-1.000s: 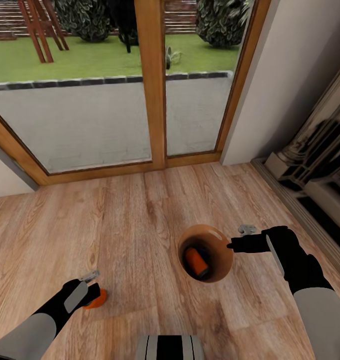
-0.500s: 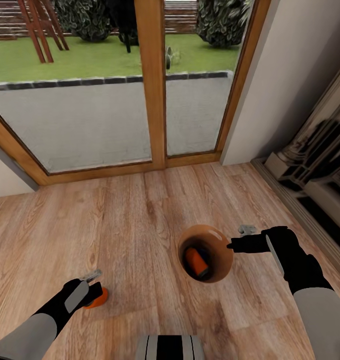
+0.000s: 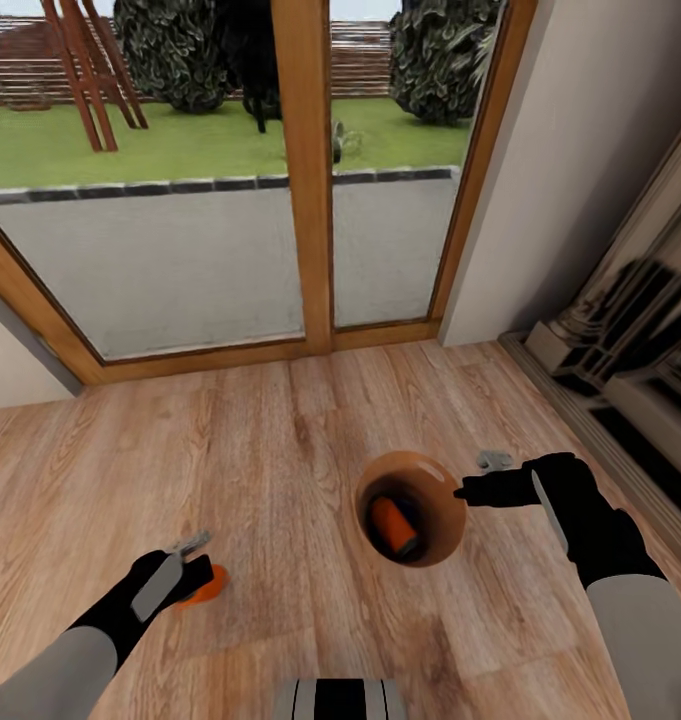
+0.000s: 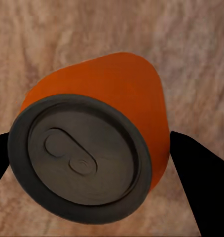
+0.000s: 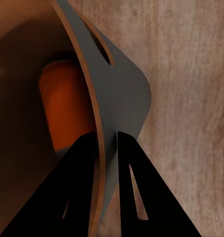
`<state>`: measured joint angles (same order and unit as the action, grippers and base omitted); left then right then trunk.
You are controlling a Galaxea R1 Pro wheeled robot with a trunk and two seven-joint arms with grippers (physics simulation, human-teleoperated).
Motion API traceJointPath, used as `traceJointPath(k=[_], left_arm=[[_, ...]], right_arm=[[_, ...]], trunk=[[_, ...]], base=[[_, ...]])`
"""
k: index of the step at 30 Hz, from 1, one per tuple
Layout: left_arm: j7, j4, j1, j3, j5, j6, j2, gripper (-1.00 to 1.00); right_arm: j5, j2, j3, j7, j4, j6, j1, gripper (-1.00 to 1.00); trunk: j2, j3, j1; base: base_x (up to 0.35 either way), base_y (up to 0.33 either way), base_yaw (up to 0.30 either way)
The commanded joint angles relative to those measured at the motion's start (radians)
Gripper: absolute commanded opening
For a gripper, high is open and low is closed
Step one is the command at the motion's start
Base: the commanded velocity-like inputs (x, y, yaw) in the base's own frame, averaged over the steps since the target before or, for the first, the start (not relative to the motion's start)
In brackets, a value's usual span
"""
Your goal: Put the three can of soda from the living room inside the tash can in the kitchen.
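Slightly lifted since a second ago, the head camera now takes in more of the garden beyond the glass doors (image 3: 230,200), while the left gripper (image 3: 195,570) is seen a touch farther forward holding its can of soda (image 3: 202,586) above the plank floor (image 3: 280,450). The tash can (image 3: 430,480) is held off the floor by the right gripper (image 3: 467,490) at its rim, mouth tipped toward the robot, apparently so that cans can be dropped in; one can (image 3: 393,526) is already carried inside.

From the left wrist, the grey-topped can (image 4: 92,148) is gripped between the jaws, each dark finger (image 4: 198,182) pressing on it.

From the right wrist, the pail's thin wall (image 5: 114,98) is pinched between closed jaws, beside the oval hand slot (image 5: 99,47).
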<state>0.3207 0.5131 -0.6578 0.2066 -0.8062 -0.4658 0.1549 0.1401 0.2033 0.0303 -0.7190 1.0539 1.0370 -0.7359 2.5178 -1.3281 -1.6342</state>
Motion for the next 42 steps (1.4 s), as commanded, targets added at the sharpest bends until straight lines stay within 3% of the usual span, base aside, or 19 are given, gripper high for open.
traceJointPath(k=[1, 3, 4, 5, 6, 7, 8, 9, 11, 14, 17, 19, 20, 22, 27, 33, 42], left_arm=[[0.003, 0.054, 0.017, -0.002, 0.003, -0.019, -0.002, -1.00], [0.009, 0.218, 0.056, -0.010, 0.003, -0.078, -0.004, -1.00], [0.019, 0.386, 0.092, -0.026, -0.002, -0.140, -0.008, -1.00], [0.026, 0.447, 0.104, -0.031, -0.005, -0.162, -0.011, -1.00], [0.044, 0.563, 0.122, -0.038, -0.014, -0.204, -0.021, -1.00], [0.066, 0.666, 0.135, -0.043, -0.030, -0.245, -0.030, -1.00], [0.078, 0.712, 0.140, -0.044, -0.041, -0.262, -0.034, -1.00], [0.116, 0.827, 0.149, -0.045, -0.083, -0.297, -0.044, -1.00], [0.166, 0.954, 0.158, -0.043, -0.133, -0.320, -0.060, -1.00], [0.203, 1.064, 0.178, -0.028, -0.168, -0.334, -0.092, -1.00], [0.207, 1.085, 0.179, -0.001, -0.211, -0.361, -0.135, -1.00], [0.208, 1.090, 0.173, 0.033, -0.270, -0.379, -0.178, -1.00], [0.208, 1.091, 0.170, 0.043, -0.279, -0.382, -0.187, -1.00], [0.208, 1.093, 0.154, 0.105, -0.306, -0.389, -0.222, -1.00], [0.208, 1.094, 0.137, 0.221, -0.318, -0.389, -0.269, -1.00], [0.199, 1.091, 0.132, 0.291, -0.319, -0.385, -0.276, -1.00], [0.201, 0.957, 0.132, 0.310, -0.306, -0.375, -0.284, -1.00]], right_arm=[[-0.031, -0.002, 0.002, -0.005, -0.004, 0.010, -0.001, -1.00], [-0.030, -0.004, 0.005, -0.005, -0.043, 0.010, -0.004, -1.00], [-0.029, -0.004, 0.006, -0.003, -0.089, 0.010, -0.011, -1.00], [-0.029, -0.004, 0.006, -0.003, -0.103, 0.010, -0.014, -1.00], [-0.028, -0.004, 0.006, -0.002, -0.122, 0.010, -0.020, -1.00], [-0.028, -0.004, 0.006, 0.000, -0.135, 0.010, -0.024, -1.00], [-0.027, -0.005, 0.006, 0.001, -0.139, 0.010, -0.026, -1.00], [-0.027, -0.006, 0.006, 0.002, -0.149, 0.010, -0.029, -1.00], [-0.027, -0.006, 0.006, 0.004, -0.156, 0.010, -0.031, -1.00], [-0.027, -0.007, 0.006, 0.006, -0.169, 0.010, -0.033, -1.00], [-0.026, -0.006, 0.006, 0.007, -0.188, 0.010, -0.041, -1.00], [-0.026, -0.006, 0.006, 0.007, -0.195, 0.010, -0.045, -1.00], [-0.026, -0.006, 0.006, 0.007, -0.196, 0.010, -0.046, -1.00], [-0.025, -0.007, 0.006, 0.007, -0.198, 0.010, -0.047, -1.00], [-0.025, -0.010, 0.006, 0.007, -0.201, 0.010, -0.047, -1.00], [-0.025, -0.010, 0.006, 0.007, -0.201, 0.010, -0.047, -1.00], [-0.026, -0.009, -0.007, 0.005, -0.188, 0.010, -0.039, -1.00]], trunk=[[0.000, 0.004, 0.000], [-0.001, 0.012, 0.001], [-0.001, 0.016, 0.002], [-0.001, 0.019, 0.002], [-0.001, 0.023, 0.003], [-0.002, 0.027, 0.003], [-0.002, 0.031, 0.004], [-0.002, 0.035, 0.004], [-0.003, 0.043, 0.005], [-0.003, 0.054, 0.006], [-0.004, 0.066, 0.008], [-0.004, 0.074, 0.009], [-0.005, 0.077, 0.009], [-0.005, 0.085, 0.010], [-0.006, 0.105, 0.012], [-0.008, 0.128, 0.015], [-0.010, 0.163, 0.019]], base=[[0.000, 0.000, 0.000], [0.000, 0.000, 0.000], [0.000, 0.000, 0.000], [0.000, 0.000, 0.000], [0.000, 0.000, 0.000], [0.000, 0.000, 0.000], [0.000, 0.000, 0.000], [0.000, 0.000, 0.000], [0.000, 0.000, 0.000], [0.000, 0.000, 0.000], [0.000, 0.000, 0.000], [0.000, 0.000, 0.000], [0.000, 0.000, 0.000], [0.000, 0.000, 0.000], [0.000, 0.000, 0.000], [0.000, 0.000, 0.000], [0.000, 0.000, 0.000]])
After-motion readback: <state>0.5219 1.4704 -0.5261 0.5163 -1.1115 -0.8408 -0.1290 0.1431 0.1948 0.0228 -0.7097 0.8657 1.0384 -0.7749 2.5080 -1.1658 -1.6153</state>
